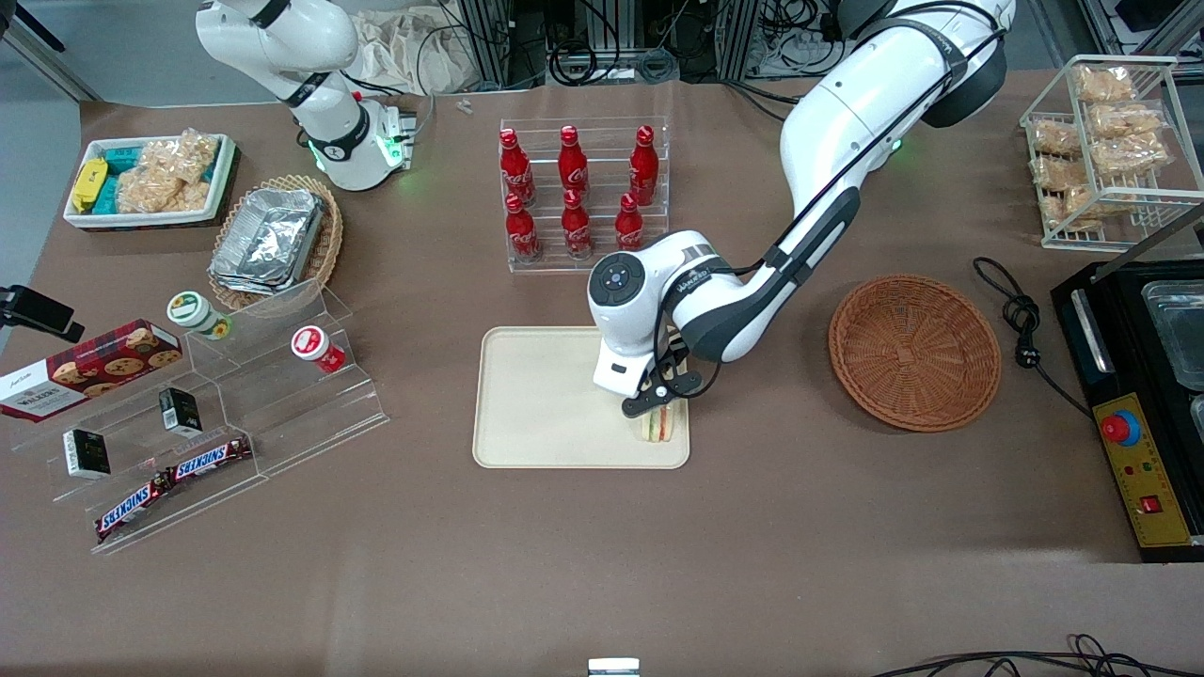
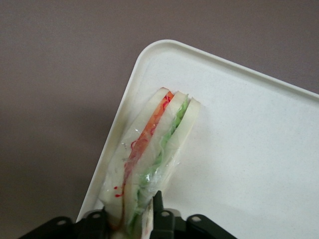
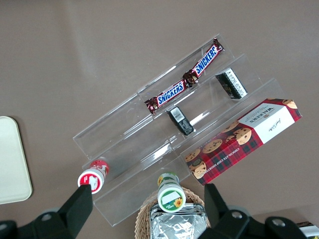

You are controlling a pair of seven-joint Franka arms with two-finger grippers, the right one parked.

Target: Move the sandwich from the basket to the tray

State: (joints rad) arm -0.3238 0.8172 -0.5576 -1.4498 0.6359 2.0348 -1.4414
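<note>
Left arm's gripper (image 1: 661, 402) is low over the flat cream-beige rectangular tray (image 1: 541, 400), at the tray corner nearest the front camera on the working arm's side. Its fingers are clamped on the small triangular sandwich (image 1: 661, 422) — white bread with orange, green and pale layers, wrapped in clear film. In the wrist view the sandwich (image 2: 154, 149) stands on edge, bread slices upright, its free end resting on the tray (image 2: 249, 149) close to the rounded rim corner; the black fingers (image 2: 158, 209) press it from both sides at the end closest to the camera.

The round reddish-brown woven wicker basket (image 1: 914, 350) sits on the brown table (image 1: 602, 564) beside the tray, toward the working arm's end, apart from it — nothing in it.

Farther from the front camera than the tray: a clear acrylic rack with six red cola bottles (image 1: 576, 193). Toward the parked arm's end: a clear stepped acrylic stand (image 1: 216, 414) with two Snickers bars (image 1: 174, 484), small dark boxes and two small round tubs, a red tartan cookie box (image 1: 87, 369), and a lighter tan wicker basket with silver foil containers (image 1: 273, 240). Toward the working arm's end, a white wire rack of snack bags (image 1: 1105, 141).
</note>
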